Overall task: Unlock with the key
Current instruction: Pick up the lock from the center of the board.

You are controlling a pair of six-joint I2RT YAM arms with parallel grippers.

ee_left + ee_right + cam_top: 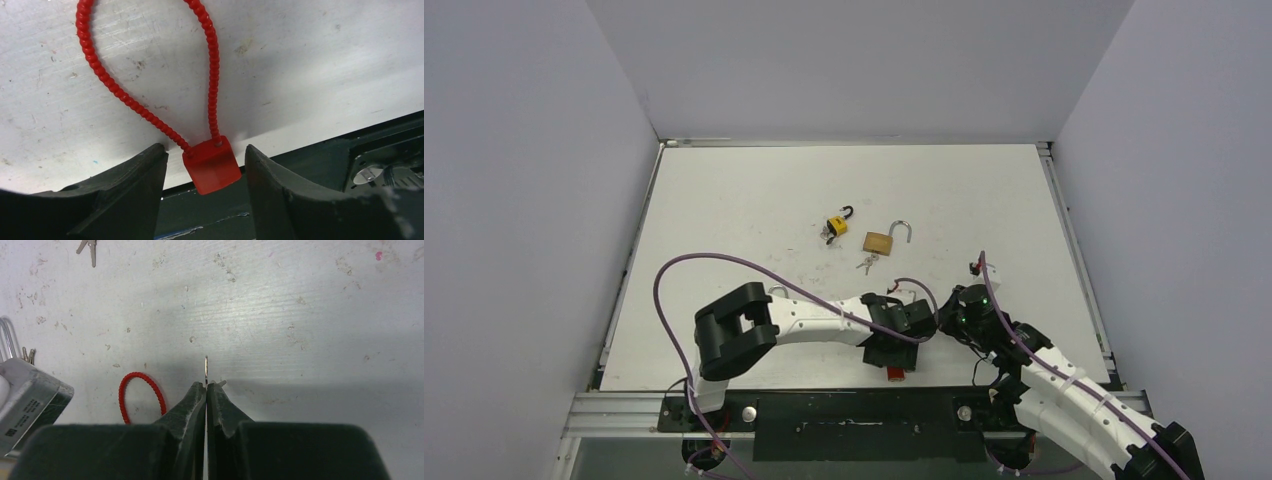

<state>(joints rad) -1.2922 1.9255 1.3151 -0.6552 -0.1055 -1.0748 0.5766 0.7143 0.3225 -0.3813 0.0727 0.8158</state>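
The red lock is being straddled, ungripped, by the spread left claw at the near edge of the table, and is likely being exposed to sliding off under the key being pinched by the closed right claw.

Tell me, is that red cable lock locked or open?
Locked, it seems: both ends of the red cable enter the lock body, closing the loop.

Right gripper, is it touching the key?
Touching. Right wrist view: the right gripper is shut on the key, its thin edge poking out between the tips.
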